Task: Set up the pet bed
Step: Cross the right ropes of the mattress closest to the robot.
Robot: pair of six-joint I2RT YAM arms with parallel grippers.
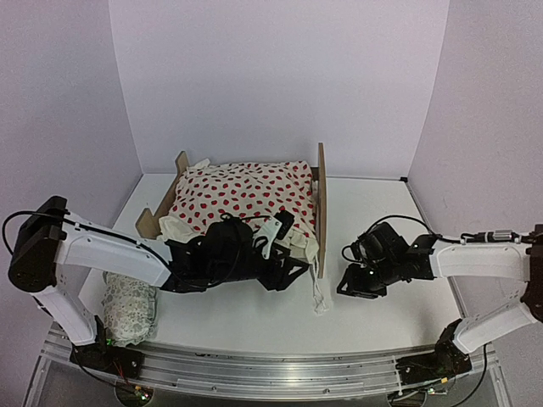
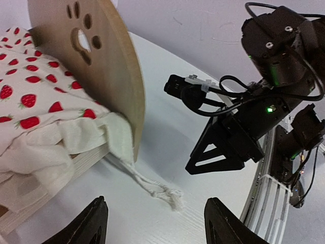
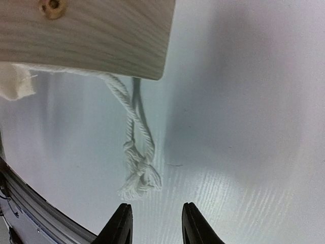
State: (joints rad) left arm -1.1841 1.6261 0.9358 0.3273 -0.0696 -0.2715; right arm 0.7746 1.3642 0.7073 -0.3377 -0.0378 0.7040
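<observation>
The pet bed [image 1: 321,203] stands mid-table, its rounded paw-print headboard [image 2: 109,76] at the right end. A cream blanket with red dots [image 1: 242,193] covers it and hides the mattress. A white knotted cord [image 2: 165,193] trails from the blanket onto the table below the headboard. My left gripper [image 2: 155,216] is open well above the table by the bed's front corner, with only bare table between its fingers and the cord ahead of them. My right gripper [image 3: 156,216] is low to the right of the headboard, open and holding nothing, the cord's knot [image 3: 139,175] just ahead of its fingertips.
A small pale green-patterned pillow [image 1: 129,307] lies at the front left beside the left arm's base. The right arm's wrist [image 2: 244,127] is close to the left gripper. A metal rail [image 1: 271,373] runs along the near edge. White walls enclose the table.
</observation>
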